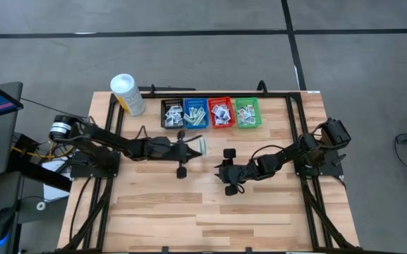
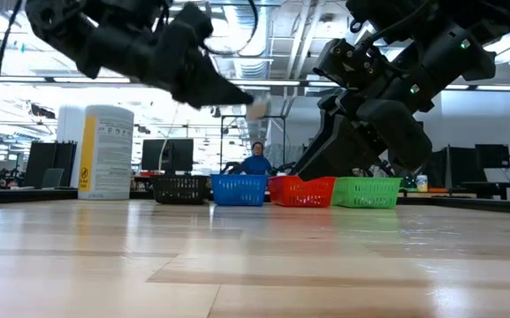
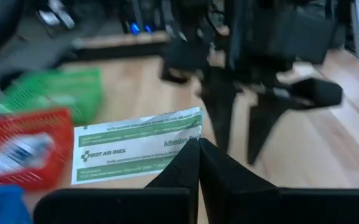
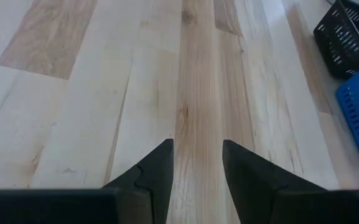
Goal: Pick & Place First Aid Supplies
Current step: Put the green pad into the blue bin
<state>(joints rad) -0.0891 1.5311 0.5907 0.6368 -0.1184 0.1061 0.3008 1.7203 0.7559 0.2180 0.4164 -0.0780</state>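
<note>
One camera looks straight down on the whole surface (image 1: pixel 210 204) from well above. Another sits at surface level, facing the four baskets (image 2: pixel 277 190) and the room beyond. Each wrist camera peers closely past its own fingers; the left one, rather blurred, probably shares the red basket (image 3: pixel 23 146) with both

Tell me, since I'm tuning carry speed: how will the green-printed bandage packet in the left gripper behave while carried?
Probably floppy: the packet is thin and flat, pinched at one edge by the left gripper, the rest unsupported. Likely very light, so it may flutter. Its smooth wrapper could slip.
</note>
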